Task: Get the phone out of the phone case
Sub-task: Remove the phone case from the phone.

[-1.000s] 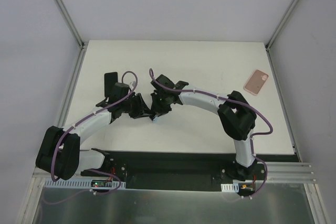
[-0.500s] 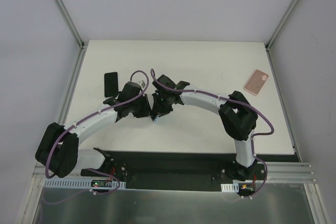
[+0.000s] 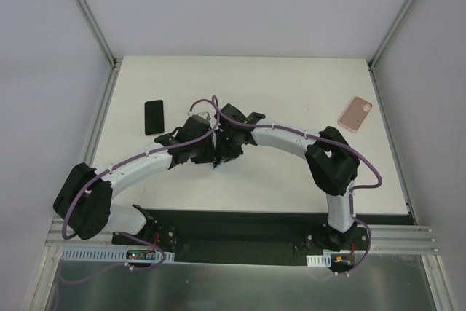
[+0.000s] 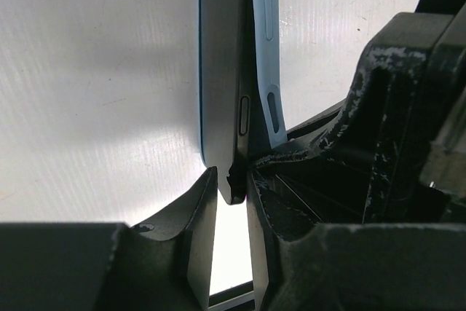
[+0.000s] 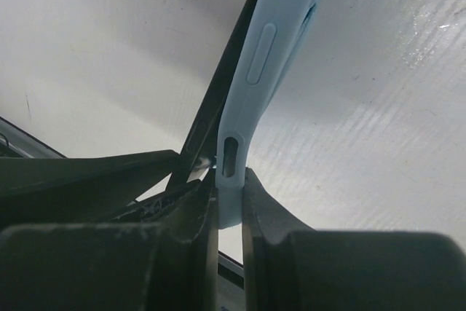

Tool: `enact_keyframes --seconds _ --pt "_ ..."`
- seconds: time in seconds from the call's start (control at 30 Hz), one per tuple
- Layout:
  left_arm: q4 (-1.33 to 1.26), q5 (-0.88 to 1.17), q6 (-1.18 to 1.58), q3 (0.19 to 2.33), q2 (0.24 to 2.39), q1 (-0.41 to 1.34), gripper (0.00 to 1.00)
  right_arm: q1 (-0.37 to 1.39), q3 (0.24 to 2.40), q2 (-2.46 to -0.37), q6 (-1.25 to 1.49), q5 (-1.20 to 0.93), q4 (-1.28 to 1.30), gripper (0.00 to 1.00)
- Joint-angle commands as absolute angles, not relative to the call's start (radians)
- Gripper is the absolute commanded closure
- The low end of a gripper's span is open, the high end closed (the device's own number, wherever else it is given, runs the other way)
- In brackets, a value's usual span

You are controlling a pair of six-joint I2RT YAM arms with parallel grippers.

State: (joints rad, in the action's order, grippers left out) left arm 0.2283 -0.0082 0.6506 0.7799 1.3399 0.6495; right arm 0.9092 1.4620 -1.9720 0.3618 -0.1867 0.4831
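A flat black phone (image 3: 153, 116) is lying at the upper left of the white table (image 3: 291, 85). In the middle, the left gripper (image 4: 231, 183) is pinching the edge of the phone (image 4: 218, 71) with narrow jaws. Just right of it, the right gripper (image 5: 229, 194) is squeezing the blue case (image 5: 280, 27), which is bending away from the phone. A pink case (image 3: 355, 113) is lying at the far right.

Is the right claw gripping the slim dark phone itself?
No, the right claw pinches the light blue silicone case by its edge; the slim dark phone stands beside it.
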Motion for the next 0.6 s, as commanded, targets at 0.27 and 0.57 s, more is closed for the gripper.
enact_keyframes --seconds 0.27,0.57 --pt "0.178 -0.158 0.638 0.795 1.492 0.653 0.79 0.943 1.404 -2.036 0.379 -0.230 0.440 0.99" --pt "0.285 -0.333 0.621 0.787 1.500 0.658 0.94 0.942 1.394 -2.023 0.380 -0.224 0.437 0.99"
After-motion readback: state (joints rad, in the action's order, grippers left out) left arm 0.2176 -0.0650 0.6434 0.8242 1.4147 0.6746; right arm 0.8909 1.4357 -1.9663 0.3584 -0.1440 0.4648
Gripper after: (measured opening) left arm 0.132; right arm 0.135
